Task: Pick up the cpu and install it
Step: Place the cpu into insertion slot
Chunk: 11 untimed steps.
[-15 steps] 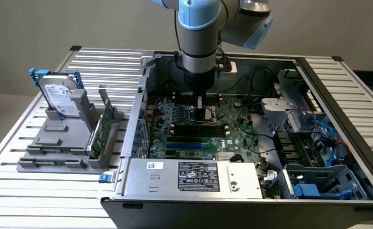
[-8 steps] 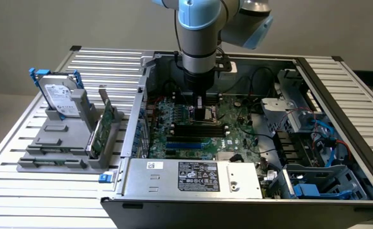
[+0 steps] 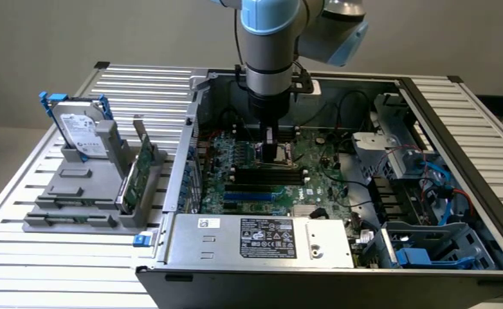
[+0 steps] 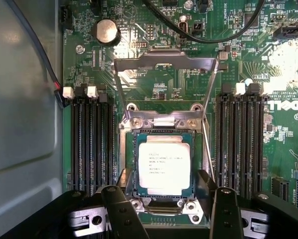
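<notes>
— Where's the cpu [image 4: 164, 168]?
— Flat in its socket [image 4: 127, 149], load plate [image 4: 164, 62] raised, not yet clamped.
— The pincer [image 4: 168, 196]?
— Apart, straddling the chip, gripping nothing. Seating looks done; locking demands the chip isn't nudged.

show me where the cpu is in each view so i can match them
Exterior view: beneath the hand at the middle of the motherboard, too covered to make out.
Wrist view: the cpu lies flat in its socket, between the hand's open fingers.
Shared landmark: the black memory slots beside the socket.
</notes>
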### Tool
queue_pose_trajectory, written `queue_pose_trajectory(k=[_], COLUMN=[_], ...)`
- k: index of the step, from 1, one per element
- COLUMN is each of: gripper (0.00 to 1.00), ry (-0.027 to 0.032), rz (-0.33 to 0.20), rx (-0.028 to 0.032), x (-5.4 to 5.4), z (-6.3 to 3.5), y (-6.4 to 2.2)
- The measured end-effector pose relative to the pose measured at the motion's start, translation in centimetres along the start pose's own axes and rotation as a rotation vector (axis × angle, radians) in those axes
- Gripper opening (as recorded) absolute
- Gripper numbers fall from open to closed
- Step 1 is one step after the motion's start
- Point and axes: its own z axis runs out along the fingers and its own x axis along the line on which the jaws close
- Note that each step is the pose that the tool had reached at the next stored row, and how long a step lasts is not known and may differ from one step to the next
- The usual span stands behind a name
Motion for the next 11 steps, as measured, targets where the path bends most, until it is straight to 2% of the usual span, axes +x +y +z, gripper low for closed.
queue_pose_trajectory(k=[5, 11], gripper=[0.63, 0.63], ry=[-0.0002, -0.0005], rz=[0.0, 0.001], rx=[0.0064, 0.0199], x=[0.1, 0.3], z=[-1.69, -3.8], y=[0.17, 0.76])
